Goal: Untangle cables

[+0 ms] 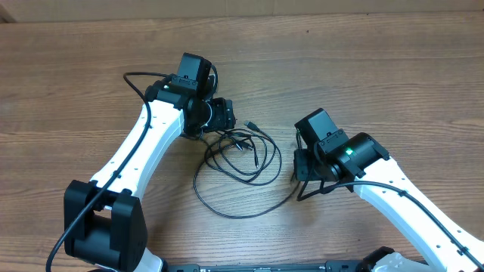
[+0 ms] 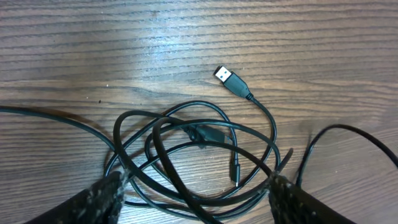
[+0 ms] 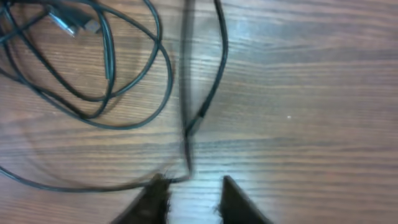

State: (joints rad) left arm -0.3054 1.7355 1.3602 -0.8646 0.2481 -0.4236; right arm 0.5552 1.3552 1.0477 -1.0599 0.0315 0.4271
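Lying in loose loops on the wooden table (image 1: 76, 60), the cables (image 1: 242, 162) sit between the 2 arms, near the middle. On the left, the left gripper (image 2: 199, 200) stands wide apart over the bunch, its 2 fingers (image 2: 99, 199) straddling several strands and clamping none. A plug (image 2: 229, 78) lies just beyond. On the right, the right gripper (image 3: 194, 202) is slightly apart and holds nothing. 1 blurred strand reaches 1 fingertip (image 3: 155, 198).
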